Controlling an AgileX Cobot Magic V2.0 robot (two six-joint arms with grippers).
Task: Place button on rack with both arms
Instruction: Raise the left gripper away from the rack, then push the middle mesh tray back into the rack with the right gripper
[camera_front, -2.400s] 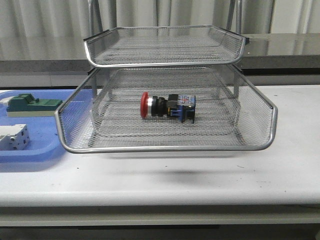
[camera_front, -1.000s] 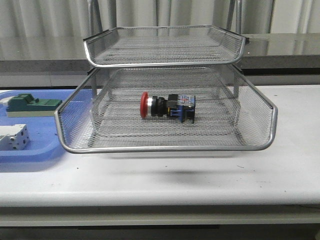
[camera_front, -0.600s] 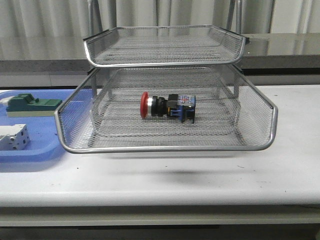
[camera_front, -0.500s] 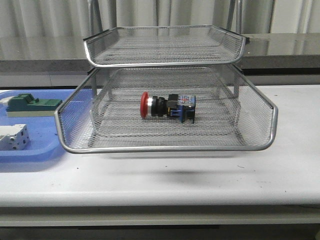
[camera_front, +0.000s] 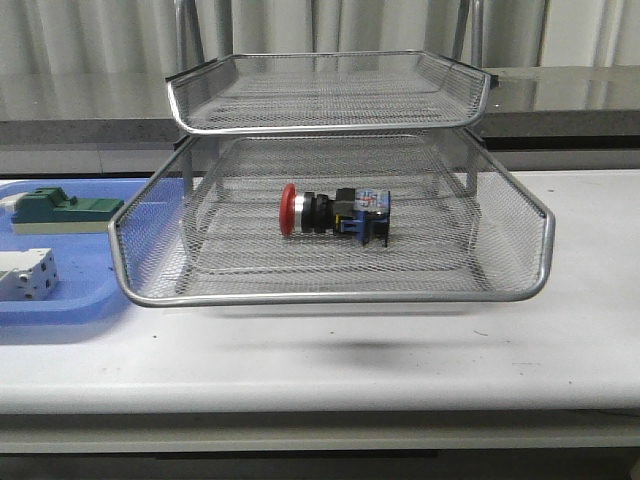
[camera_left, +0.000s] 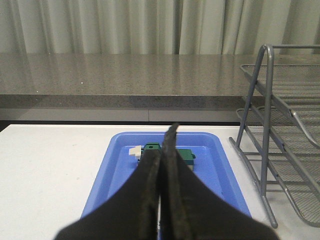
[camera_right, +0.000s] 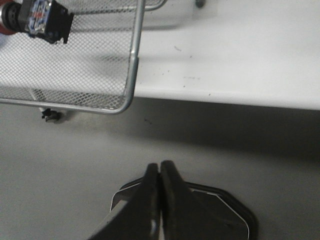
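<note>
The button (camera_front: 335, 213), red-headed with a blue-black block, lies on its side in the pulled-out middle tray of the silver wire rack (camera_front: 330, 296). Its blue-black end (camera_right: 44, 16) also shows in the right wrist view, inside the tray's corner (camera_right: 131, 85). Neither arm appears in the front view. My left gripper (camera_left: 165, 142) is shut and empty, held in front of the blue tray, beside the rack's frame (camera_left: 266, 135). Past the table's front edge, over the floor, my right gripper (camera_right: 159, 167) is shut with nothing in it.
A blue plastic tray (camera_front: 70, 300) at the left holds a green block (camera_front: 62, 211) and a white block (camera_front: 27, 274). In the left wrist view the green block (camera_left: 185, 155) lies in that tray (camera_left: 115, 165). The rack's top tier (camera_front: 330, 92) sits higher and further back than the button.
</note>
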